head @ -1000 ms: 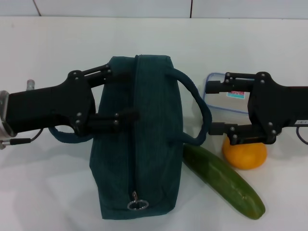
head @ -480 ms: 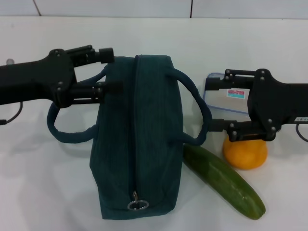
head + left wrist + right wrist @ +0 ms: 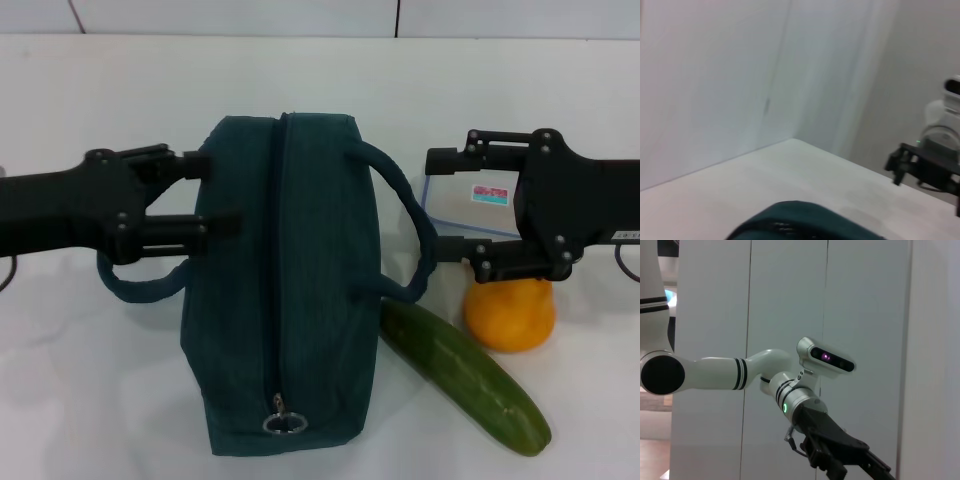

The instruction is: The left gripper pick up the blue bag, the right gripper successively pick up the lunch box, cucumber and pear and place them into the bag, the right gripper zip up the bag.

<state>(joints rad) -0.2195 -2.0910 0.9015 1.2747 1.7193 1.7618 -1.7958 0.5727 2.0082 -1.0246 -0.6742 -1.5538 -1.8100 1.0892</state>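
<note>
bag centre | cucumber right beside it | lunch box behind pear

Bright, even light; soft shadows; left wrist view blurred.

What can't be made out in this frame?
- Lunch box: head view, mostly hidden behind the right gripper.
- Bag contents: zipper shut.
- Left gripper grip on the bag: head view, fingertips merge with dark fabric.
- Pear: top hidden by the right gripper.

bag zipped, mouth blocked | cucumber beside bag, top clear
</note>
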